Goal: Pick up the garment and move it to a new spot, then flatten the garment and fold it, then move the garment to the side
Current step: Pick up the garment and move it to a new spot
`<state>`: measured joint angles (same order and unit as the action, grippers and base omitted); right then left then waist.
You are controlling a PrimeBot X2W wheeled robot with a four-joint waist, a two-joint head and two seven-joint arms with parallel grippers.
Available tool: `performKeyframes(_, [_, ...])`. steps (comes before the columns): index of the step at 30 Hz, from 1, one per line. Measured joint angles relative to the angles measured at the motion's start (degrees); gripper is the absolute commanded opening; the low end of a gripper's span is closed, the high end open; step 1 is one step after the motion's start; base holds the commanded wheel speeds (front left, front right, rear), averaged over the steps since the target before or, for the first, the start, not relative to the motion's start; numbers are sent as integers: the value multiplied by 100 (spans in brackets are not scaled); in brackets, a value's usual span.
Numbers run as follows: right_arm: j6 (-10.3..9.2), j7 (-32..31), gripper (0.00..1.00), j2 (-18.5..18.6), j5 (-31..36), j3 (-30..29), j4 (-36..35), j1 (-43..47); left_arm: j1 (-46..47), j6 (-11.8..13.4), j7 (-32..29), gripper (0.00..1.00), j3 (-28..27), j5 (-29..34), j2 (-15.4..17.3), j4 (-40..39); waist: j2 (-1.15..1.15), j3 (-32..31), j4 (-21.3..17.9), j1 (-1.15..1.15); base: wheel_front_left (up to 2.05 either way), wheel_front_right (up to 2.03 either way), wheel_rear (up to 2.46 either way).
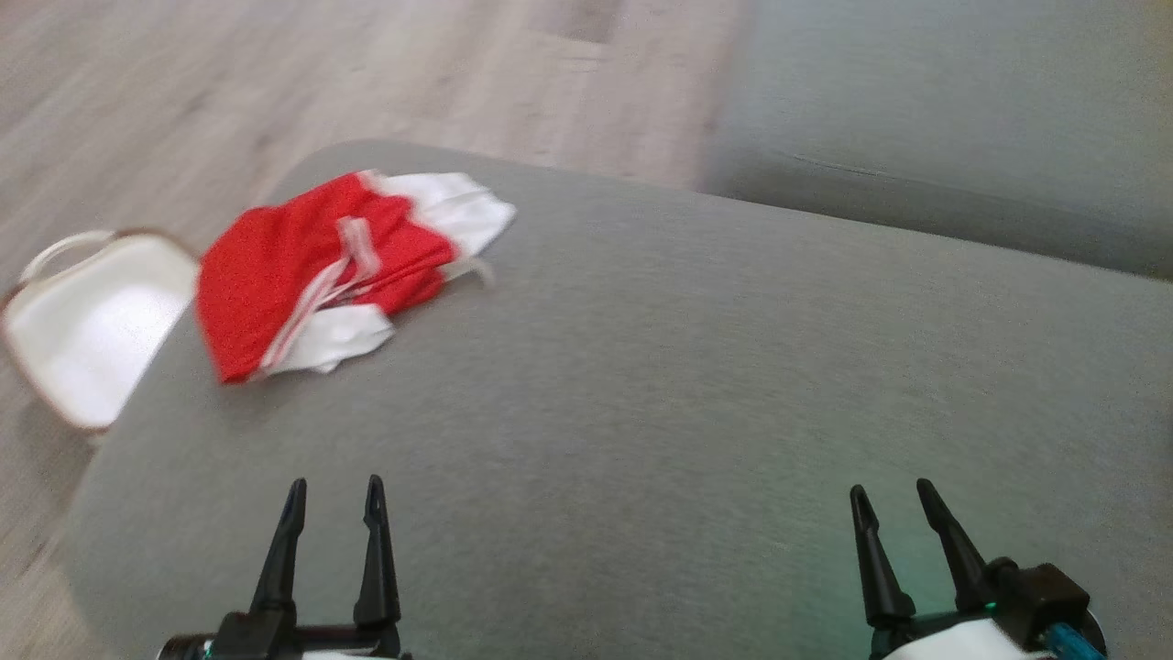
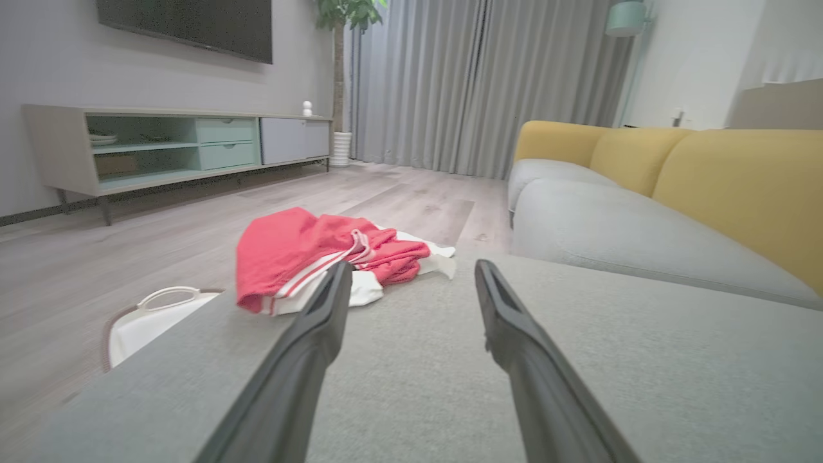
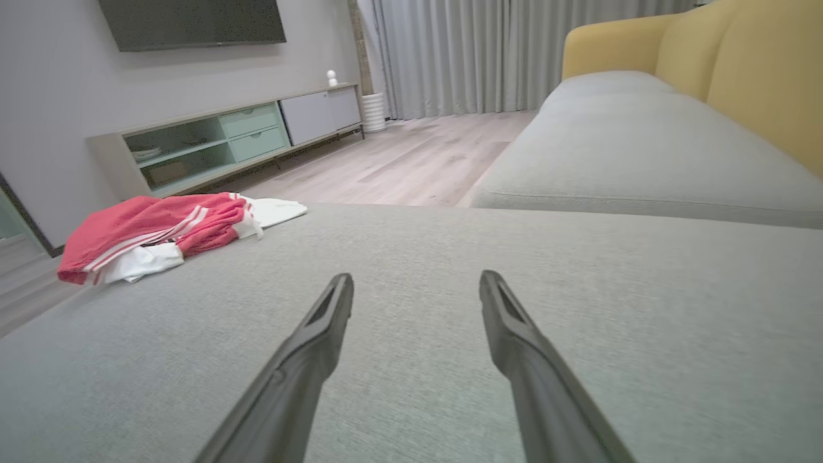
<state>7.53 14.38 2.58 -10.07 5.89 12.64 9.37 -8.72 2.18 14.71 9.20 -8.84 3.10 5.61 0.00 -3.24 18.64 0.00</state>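
Observation:
The garment [image 1: 312,275] is red with white panels and white stripes, and it lies crumpled at the far left corner of a grey upholstered cushion [image 1: 660,385]. My left gripper [image 1: 334,490] hovers open at the near left edge, well short of the garment, with nothing between its fingers. At the near right, my right gripper [image 1: 887,493] also stands open and empty. The left wrist view has the garment [image 2: 321,254] just beyond the open left gripper [image 2: 415,273]. Seen from the right wrist, the garment [image 3: 167,235] is far off to the left of the right gripper [image 3: 416,283].
A white basket [image 1: 87,321] with a handle stands on the wooden floor just off the cushion's left edge. A grey sofa seat [image 1: 962,128] with yellow backs [image 2: 739,180] lies beyond to the right. A TV cabinet [image 2: 173,145] lines the left wall.

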Motion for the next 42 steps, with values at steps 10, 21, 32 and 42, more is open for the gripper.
performKeyframes(10, [0,0,100,-4,116,253,104,-217,-163,183,0,100,-288,-74,0,-253,0,305,1061,0,0,0,0])
performKeyframes(21, [0,0,100,531,322,62,-129,-426,1348,-45,0,100,-583,9,-19,-372,0,1267,1232,1,0,0,0])
performKeyframes(32, [0,-199,100,1602,482,85,-957,-1001,4955,-225,-1087,100,-978,-394,46,2595,0,2673,1273,2,0,0,0])
performKeyframes(42, [0,-745,100,2231,392,338,-2056,-1601,6605,-225,-2358,100,-1314,-840,245,5508,0,3578,1006,1,0,0,0])
